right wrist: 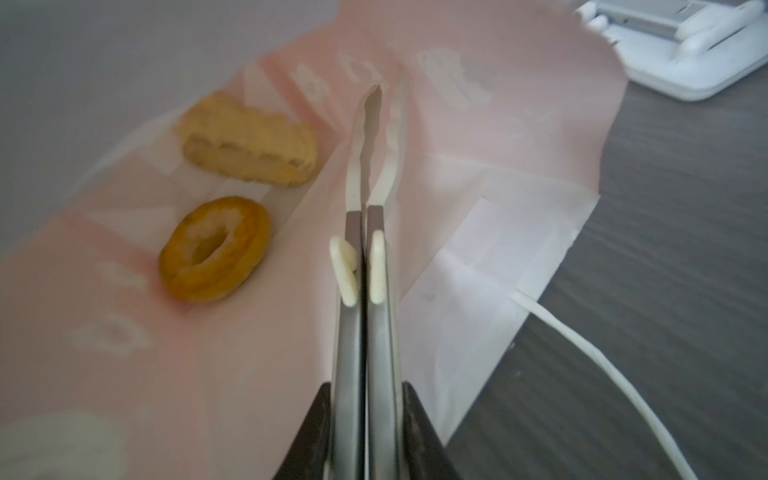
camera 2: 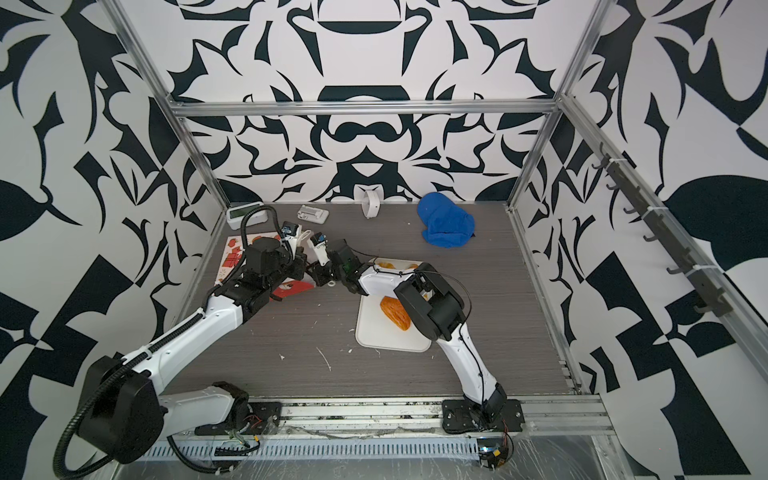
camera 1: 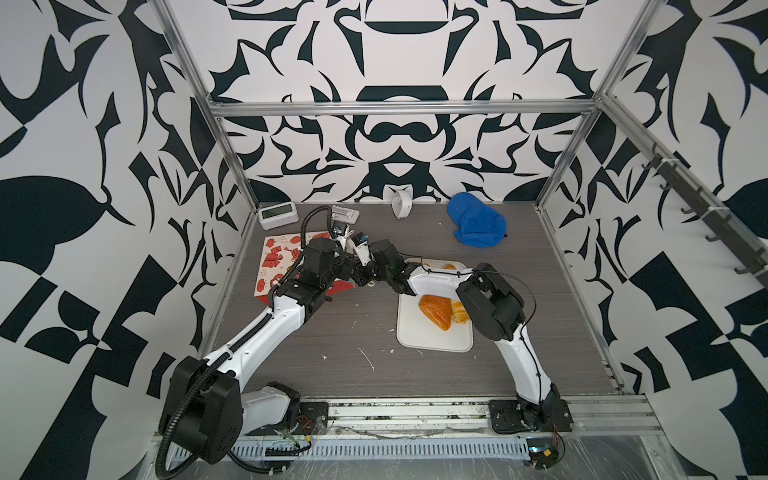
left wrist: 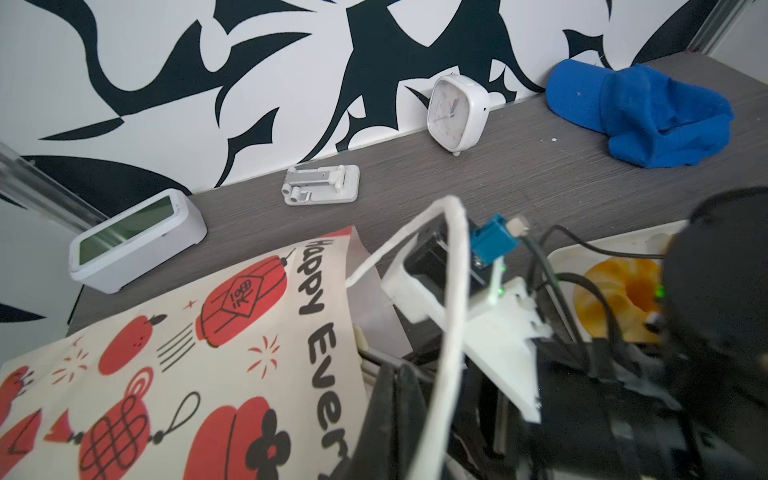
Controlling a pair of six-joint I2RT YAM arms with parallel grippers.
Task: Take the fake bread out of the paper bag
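Observation:
The paper bag (camera 1: 278,257) lies flat at the back left of the table, red prints up, its mouth towards the middle. Both grippers meet at that mouth. My left gripper (left wrist: 395,374) is shut on the bag's rim, and a white cord handle (left wrist: 451,291) loops in front of it. My right gripper (right wrist: 365,214) is shut on silver tongs that reach into the bag (right wrist: 478,145). Past it, inside the bag, lie a ring (right wrist: 214,249) and a braided bun (right wrist: 249,143). On the white tray (camera 1: 432,338) rest a reddish diamond puff (camera 1: 435,311), a croissant (camera 1: 459,311) and a ring (left wrist: 619,291), partly hidden by the right arm.
Along the back wall stand a white digital clock (camera 1: 277,215), a folded phone stand (camera 1: 345,214), a white alarm clock (camera 1: 401,203) and a blue cap with cloth (camera 1: 476,224). Metal frame posts edge the table on both sides.

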